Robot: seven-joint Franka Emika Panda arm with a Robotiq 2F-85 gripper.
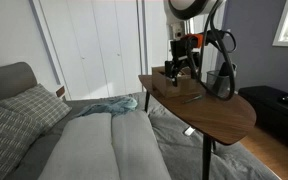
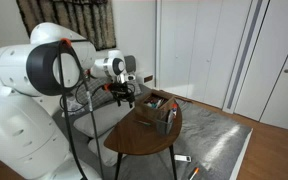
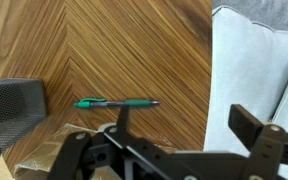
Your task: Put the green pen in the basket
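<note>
The grey mesh cup (image 3: 9,108) is cut off by the wrist view's left edge; the basket (image 3: 34,152) is partly hidden by the gripper (image 3: 181,118).

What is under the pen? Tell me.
The table; the pen lies flat on it. The strip directly beneath is covered by the pen itself.

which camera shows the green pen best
The wrist view: the slim green pen lies whole and unobstructed on the wooden table. In both exterior views it is harder to make out.
</note>
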